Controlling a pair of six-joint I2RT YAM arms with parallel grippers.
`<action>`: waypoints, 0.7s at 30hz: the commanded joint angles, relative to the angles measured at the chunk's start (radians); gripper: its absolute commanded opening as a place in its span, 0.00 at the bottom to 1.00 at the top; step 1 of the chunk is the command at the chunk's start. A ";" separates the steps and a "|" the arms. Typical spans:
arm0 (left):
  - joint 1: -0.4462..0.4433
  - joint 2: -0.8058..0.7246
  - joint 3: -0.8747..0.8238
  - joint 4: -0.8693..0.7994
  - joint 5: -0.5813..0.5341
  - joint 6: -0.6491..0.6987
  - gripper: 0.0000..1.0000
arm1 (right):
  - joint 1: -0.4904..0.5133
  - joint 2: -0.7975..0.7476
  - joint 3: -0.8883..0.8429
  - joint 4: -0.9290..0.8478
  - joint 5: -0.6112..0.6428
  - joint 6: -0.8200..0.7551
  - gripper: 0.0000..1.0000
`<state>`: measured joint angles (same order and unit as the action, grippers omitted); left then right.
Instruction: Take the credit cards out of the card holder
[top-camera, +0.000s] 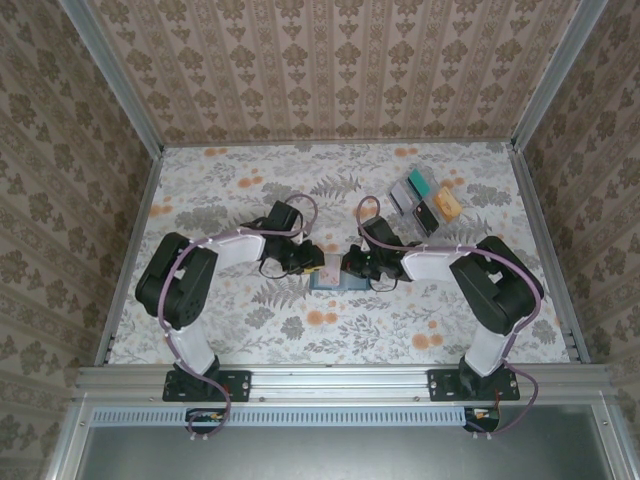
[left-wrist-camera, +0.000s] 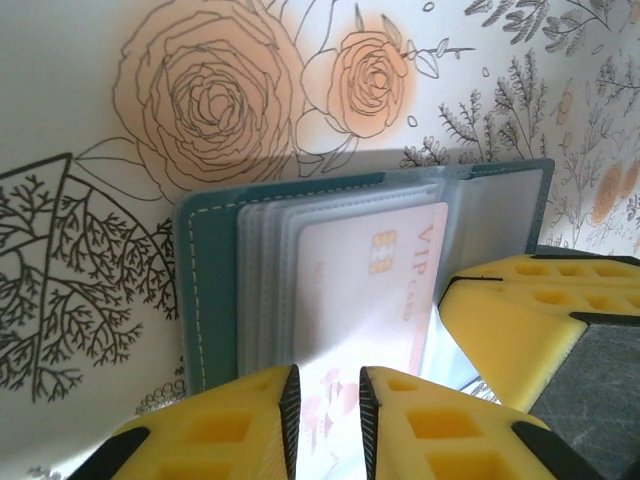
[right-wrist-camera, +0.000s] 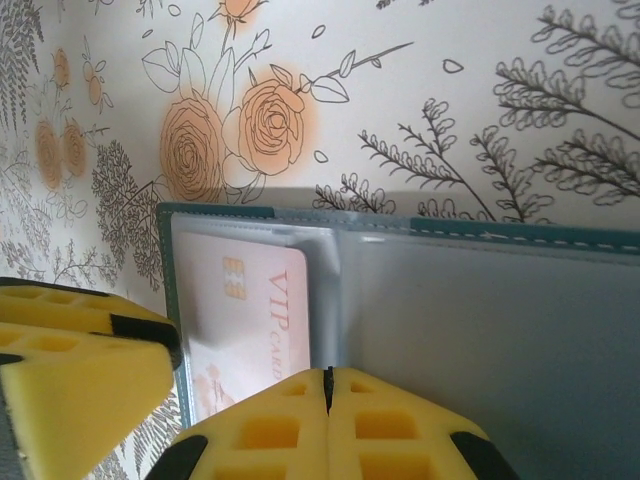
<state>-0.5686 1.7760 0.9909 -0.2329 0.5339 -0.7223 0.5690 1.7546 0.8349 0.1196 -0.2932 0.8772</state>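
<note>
Left gripper (left-wrist-camera: 328, 388) of mine hangs with its tips narrowly parted over the pale credit card (left-wrist-camera: 360, 290), which sits among the clear sleeves of the card holder (left-wrist-camera: 210, 290). My right gripper (right-wrist-camera: 327, 378) has its fingers pressed together over the middle of the holder, which lies open on the floral table (left-wrist-camera: 80, 80).

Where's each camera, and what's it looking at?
Top external: high behind the arm bases, looking down at the table; both arms, left gripper and right gripper meeting at the card holder.
Left wrist: on the left arm, looking past its fingers at the holder.
Right wrist: on the right arm, past shut fingers at the holder.
Both wrist views share the pink VIP card.
</note>
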 joint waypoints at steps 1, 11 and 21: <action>-0.001 -0.048 0.045 -0.078 -0.026 0.055 0.27 | -0.011 -0.031 -0.015 -0.041 0.024 -0.027 0.00; -0.002 0.003 0.037 -0.059 -0.031 0.049 0.23 | -0.010 -0.019 -0.019 0.030 -0.081 -0.012 0.17; -0.007 0.045 0.038 -0.051 -0.025 0.049 0.22 | -0.009 0.003 -0.011 0.018 -0.095 -0.012 0.22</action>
<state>-0.5690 1.8030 1.0180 -0.2699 0.5144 -0.6945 0.5652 1.7512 0.8272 0.1314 -0.3573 0.8669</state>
